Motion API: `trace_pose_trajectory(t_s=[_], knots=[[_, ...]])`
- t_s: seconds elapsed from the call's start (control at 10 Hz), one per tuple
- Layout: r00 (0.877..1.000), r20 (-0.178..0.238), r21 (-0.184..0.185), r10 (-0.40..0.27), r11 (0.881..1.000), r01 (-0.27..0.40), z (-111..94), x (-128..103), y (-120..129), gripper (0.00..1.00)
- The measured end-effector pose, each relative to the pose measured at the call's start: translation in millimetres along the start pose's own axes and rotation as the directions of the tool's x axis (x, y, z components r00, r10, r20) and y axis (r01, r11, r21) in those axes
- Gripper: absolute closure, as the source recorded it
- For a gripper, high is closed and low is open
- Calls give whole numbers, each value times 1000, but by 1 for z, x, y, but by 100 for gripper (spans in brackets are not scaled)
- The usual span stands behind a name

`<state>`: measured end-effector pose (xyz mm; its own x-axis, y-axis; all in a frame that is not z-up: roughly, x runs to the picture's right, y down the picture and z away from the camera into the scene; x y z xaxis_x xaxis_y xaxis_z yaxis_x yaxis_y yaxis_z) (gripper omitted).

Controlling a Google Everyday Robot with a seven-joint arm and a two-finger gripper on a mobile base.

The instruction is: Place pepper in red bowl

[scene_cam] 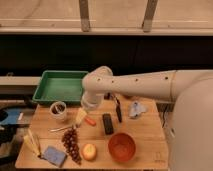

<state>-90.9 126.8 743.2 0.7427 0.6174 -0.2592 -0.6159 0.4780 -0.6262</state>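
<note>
The pepper (90, 121) is a small orange-red sliver lying on the wooden table (145, 131), left of centre. Its left end is hidden by my gripper (81, 117), which hangs from the white arm and is still well above the table. The red bowl (122, 146) stands plain and round near the table's front edge, to the right of and below the pepper. The purple bowl is hidden behind my arm.
A green tray (60, 86) stands at the back left, with a small white cup (58, 110) in front of it. Two black objects (107, 123) (118, 109) lie right of the pepper, and a pale blue cloth (137, 109) further right. Dark grapes (71, 144), a round yellow-orange fruit (89, 151), a banana (32, 142) and a blue sponge (54, 156) lie along the front left.
</note>
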Motion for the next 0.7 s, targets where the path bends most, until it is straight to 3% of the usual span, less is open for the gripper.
trace_pose_trajectory(t_s=[0.4,0.7], knots=[[1000,-2,2,3,1000,-3,0,0,0,20],[1000,-13,-7,18,1000,-18,23,2,-5,20]])
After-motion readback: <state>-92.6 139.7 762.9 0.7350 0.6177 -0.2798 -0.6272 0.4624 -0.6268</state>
